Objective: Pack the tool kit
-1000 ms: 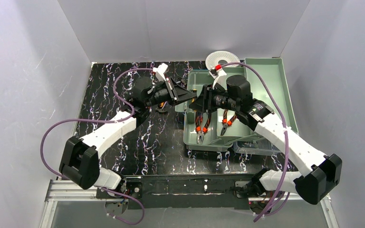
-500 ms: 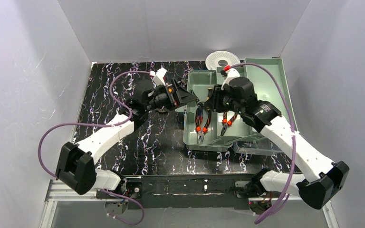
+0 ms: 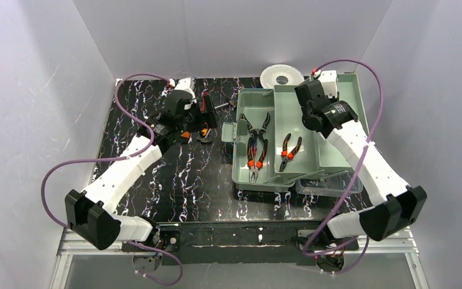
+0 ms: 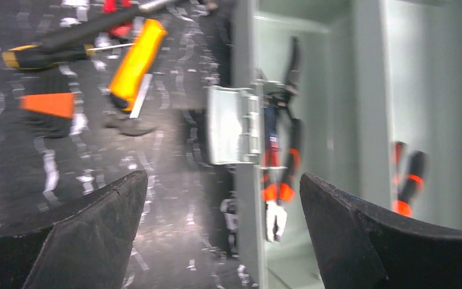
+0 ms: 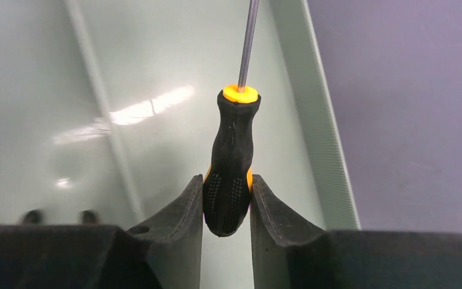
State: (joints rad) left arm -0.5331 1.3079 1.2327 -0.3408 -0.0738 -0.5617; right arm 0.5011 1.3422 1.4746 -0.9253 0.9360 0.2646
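Note:
The pale-green tool kit box [image 3: 243,180] lies open on the black mat, with two orange-and-black pliers [image 3: 254,147] [image 3: 289,153] inside. My right gripper [image 3: 310,99] hangs over the box's back right section. It is shut on the black-and-yellow handle of a screwdriver [image 5: 231,156], whose shaft points away from the jaws [image 5: 227,192] over the green floor. My left gripper [image 3: 207,117] is open and empty [image 4: 221,177], left of the box's latch [image 4: 231,123]. Loose tools lie beyond it, among them a yellow-handled one [image 4: 133,60] and a black-and-yellow screwdriver [image 4: 48,51].
A white round spool [image 3: 281,75] stands behind the box at the back wall. A clear lid [image 3: 328,185] sits against the box's near right corner. An orange block [image 4: 48,103] lies on the mat among the loose tools. Grey walls enclose the table on three sides.
The two grippers were together at the box's left edge. The left one has opened and drawn back left. The right one has carried the screwdriver to the back right section.

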